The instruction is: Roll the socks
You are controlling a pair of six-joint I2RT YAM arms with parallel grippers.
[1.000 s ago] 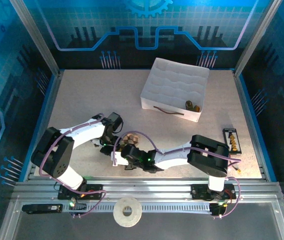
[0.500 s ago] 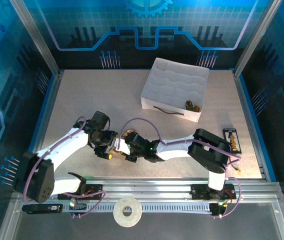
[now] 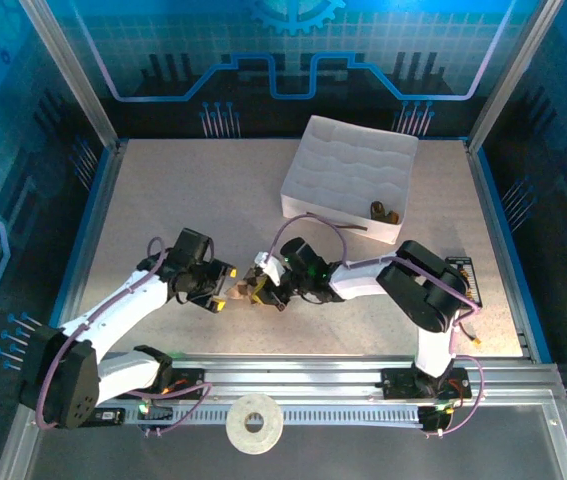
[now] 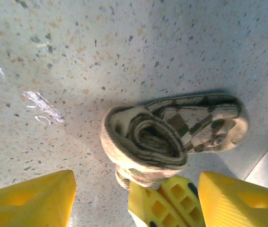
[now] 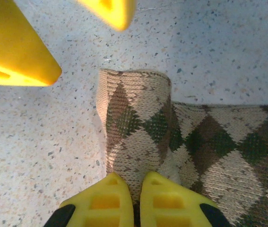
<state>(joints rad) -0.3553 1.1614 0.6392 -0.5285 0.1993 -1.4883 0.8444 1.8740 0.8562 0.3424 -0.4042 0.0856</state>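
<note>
In front of the white box, off its left corner: 1 checked sock, part-rolled, pinched by the clenched right gripper; left gripper released alongside; hazard: coil likely unwinds if that pinch slips.

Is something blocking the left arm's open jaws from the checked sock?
Yes, the other arm. The right gripper is shut on the near edge of the checked sock, so in the left wrist view it sits just ahead of the open jaws of the left gripper. Otherwise there is just bare table.
</note>
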